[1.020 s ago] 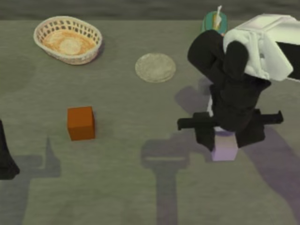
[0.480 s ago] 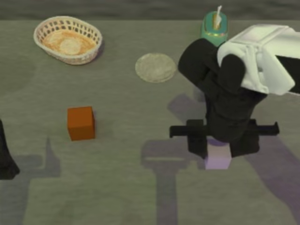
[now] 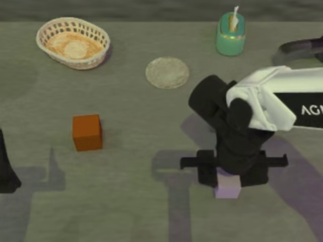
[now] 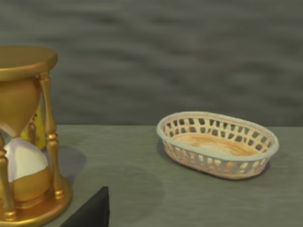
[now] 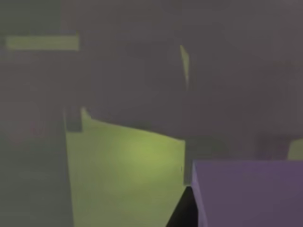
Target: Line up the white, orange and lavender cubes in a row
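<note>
My right end effector (image 3: pixel 231 176) sits in the lower right of the top view, its dark fingers straddling the small pale lavender cube (image 3: pixel 227 187) and clenched on it. Whether that cube is lifted or touching the grey-green counter (image 3: pixel 131 201) I cannot tell. In the right wrist view the lavender cube (image 5: pixel 246 191) fills the lower right corner, seen close up, over a shadowed patch of counter.

The mid-sized dark rust-orange cube (image 3: pixel 87 132) rests flat on the counter at left of centre, well apart from the lavender one. The white cube is not visible in any view.

My left arm is parked at the lower left edge of the top view, only a dark sliver (image 3: pixel 7 169) showing; I cannot tell the state of its end effector.

Along the upper part of the top view: an oval white wicker basket (image 3: pixel 73 42) at upper left, a flat round grey disc (image 3: pixel 167 72) near the centre, and a teal container with a white tip (image 3: pixel 231 35) at upper right. The left wrist view shows the basket (image 4: pixel 218 144) and a gold hourglass (image 4: pixel 27 137) standing upright.
</note>
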